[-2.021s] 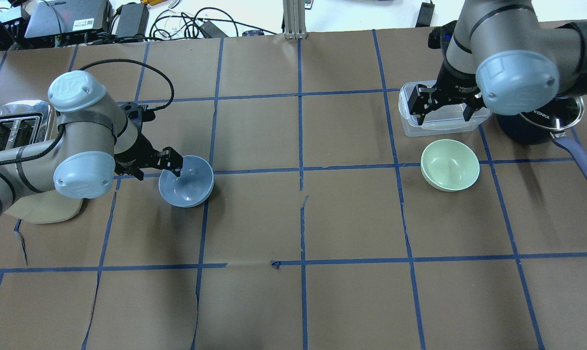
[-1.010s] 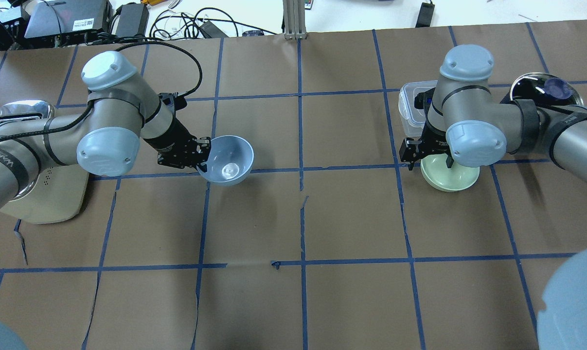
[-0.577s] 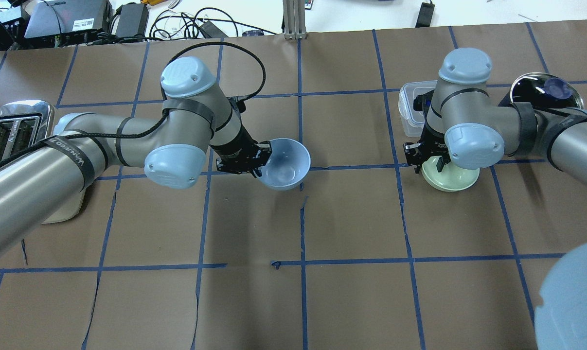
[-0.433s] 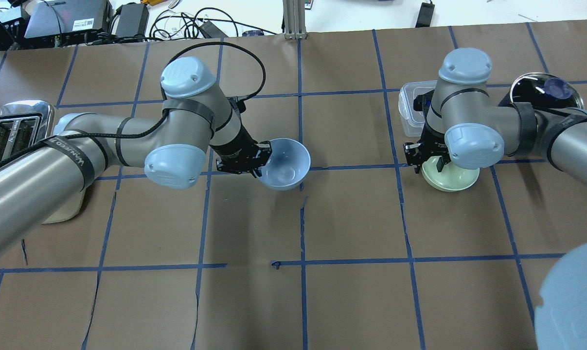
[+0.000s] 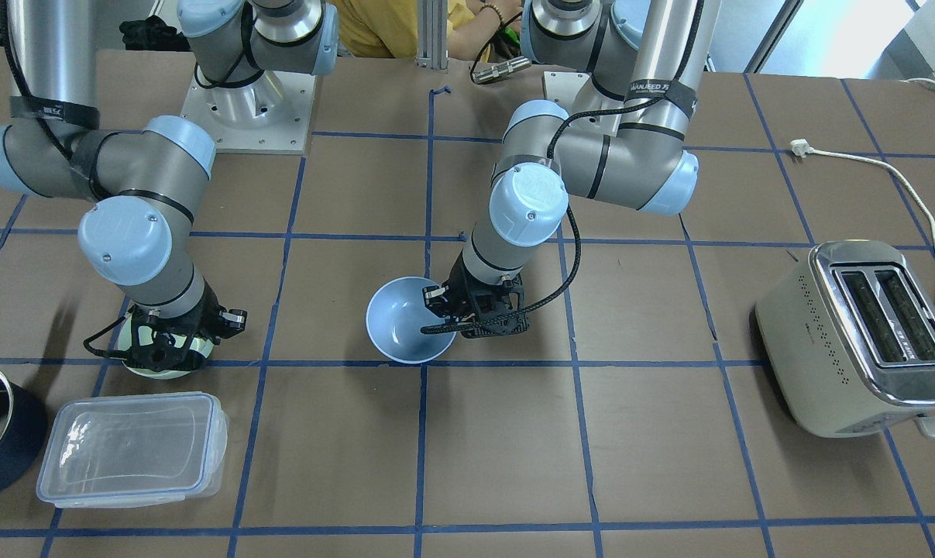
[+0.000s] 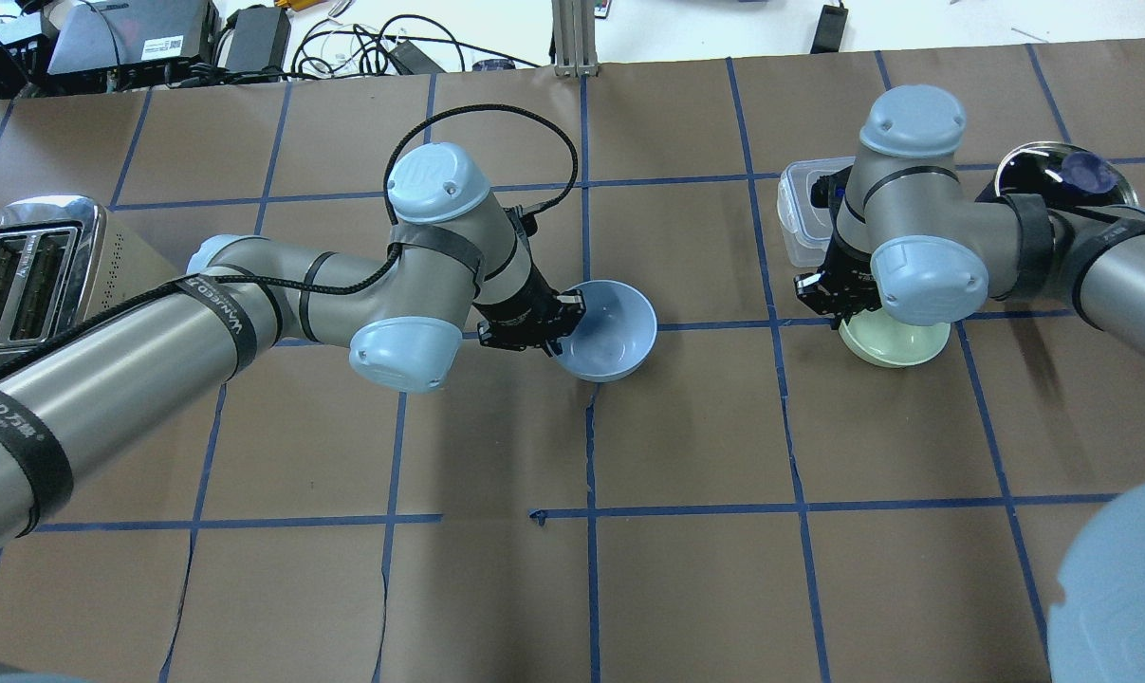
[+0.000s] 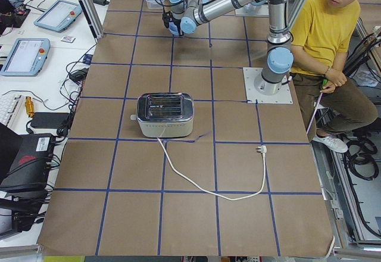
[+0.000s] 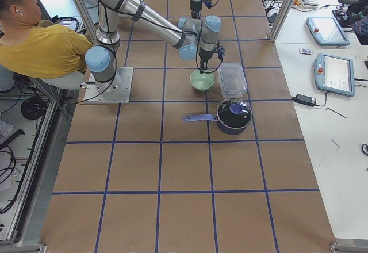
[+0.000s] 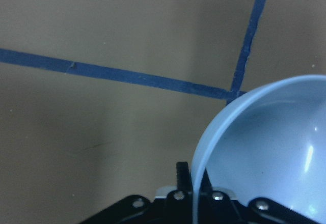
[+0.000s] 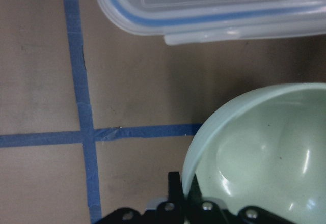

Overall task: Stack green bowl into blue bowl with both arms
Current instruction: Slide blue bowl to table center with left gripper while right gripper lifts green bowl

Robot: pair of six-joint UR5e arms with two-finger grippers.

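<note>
Closer to the middle now, the blue bowl (image 6: 619, 327) is pinched by the left gripper (image 6: 561, 334), while the right gripper (image 6: 842, 318) pinches the rim of the green bowl (image 6: 899, 346) for stacking.

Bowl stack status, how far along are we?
Done: both rims are gripped. The left gripper is shut on the blue bowl, and the right gripper is shut on the green bowl beside the clear lidded container. In hand: one bowl per arm. Left: the bowls are far apart, so the green one has yet to go into the blue.
</note>
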